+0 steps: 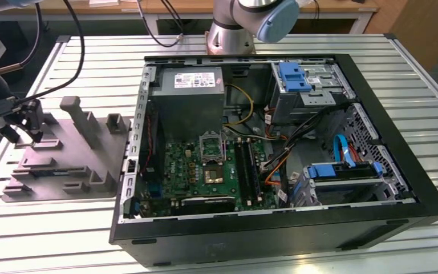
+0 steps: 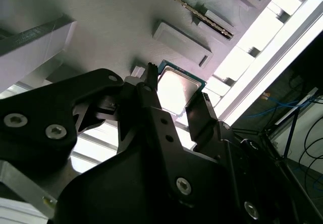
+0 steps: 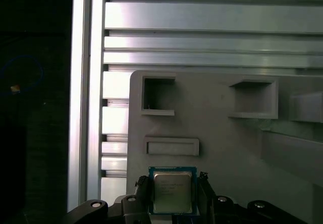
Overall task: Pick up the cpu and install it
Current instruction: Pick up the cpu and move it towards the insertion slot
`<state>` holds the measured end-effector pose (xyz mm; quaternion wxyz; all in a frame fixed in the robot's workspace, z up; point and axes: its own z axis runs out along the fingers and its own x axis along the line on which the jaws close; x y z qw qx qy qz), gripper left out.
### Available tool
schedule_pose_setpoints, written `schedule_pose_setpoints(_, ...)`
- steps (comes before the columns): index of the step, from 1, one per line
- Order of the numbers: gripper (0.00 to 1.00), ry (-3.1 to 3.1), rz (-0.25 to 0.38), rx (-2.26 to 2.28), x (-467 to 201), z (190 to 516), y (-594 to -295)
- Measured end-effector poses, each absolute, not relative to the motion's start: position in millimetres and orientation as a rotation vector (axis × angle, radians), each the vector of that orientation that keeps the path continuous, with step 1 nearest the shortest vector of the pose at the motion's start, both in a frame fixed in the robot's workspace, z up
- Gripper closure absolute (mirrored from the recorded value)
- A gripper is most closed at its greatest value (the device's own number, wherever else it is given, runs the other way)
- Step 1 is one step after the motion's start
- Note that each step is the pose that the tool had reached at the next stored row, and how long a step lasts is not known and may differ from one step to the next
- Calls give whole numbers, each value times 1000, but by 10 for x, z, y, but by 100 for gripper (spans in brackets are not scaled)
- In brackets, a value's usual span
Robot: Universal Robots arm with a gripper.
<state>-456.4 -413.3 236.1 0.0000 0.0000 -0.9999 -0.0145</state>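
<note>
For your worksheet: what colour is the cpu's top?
Silvery grey cpu top, best in first wrist view.

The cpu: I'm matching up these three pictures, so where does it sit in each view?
Exterior view: between the gripper's fingers, above the grey holder at the exterior view's left.
First wrist view: the cpu is held between the gripper's fingers, over the holder.
Second wrist view: the cpu shows past the gripper's black body, held in the fingertips.
Shared landmark: the holder.
</note>
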Motion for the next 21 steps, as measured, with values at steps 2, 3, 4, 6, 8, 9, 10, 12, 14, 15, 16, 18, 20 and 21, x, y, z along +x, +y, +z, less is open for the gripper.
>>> schedule_pose_setpoints(2, 53, -3141, -45, 0, -4564, 2431, -4133)
schedule_pose_setpoints(3, 53, -3141, -45, 0, -4564, 2443, -4133)
schedule_pose_setpoints(4, 53, -3141, -46, 0, -4564, 2451, -4133)
schedule_pose_setpoints(6, 53, -3141, -46, 0, -4564, 2456, -4133)
schedule_pose_setpoints(8, 53, -3142, -46, 0, -4564, 2457, -4133)
schedule_pose_setpoints(9, 53, -3141, -46, 0, -4564, 2458, -4133)
schedule_pose_setpoints(10, 53, -3141, -46, 0, -4564, 2460, -4133)
schedule_pose_setpoints(12, 53, -3141, -46, 0, -4564, 2462, -4133)
schedule_pose_setpoints(14, 53, -3141, -45, 0, -4564, 2468, -4133)
schedule_pose_setpoints(15, 53, -3141, -45, 0, -4564, 2472, -4133)
schedule_pose_setpoints(16, 53, -3141, -45, 0, -4564, 2476, -4133)
schedule_pose_setpoints(18, 53, -3141, -45, 0, -4564, 2487, -4133)
schedule_pose_setpoints(20, 53, -3141, -46, 0, -4564, 2496, -4133)
schedule_pose_setpoints(21, 53, -3141, -46, 0, -4564, 2503, -4133)
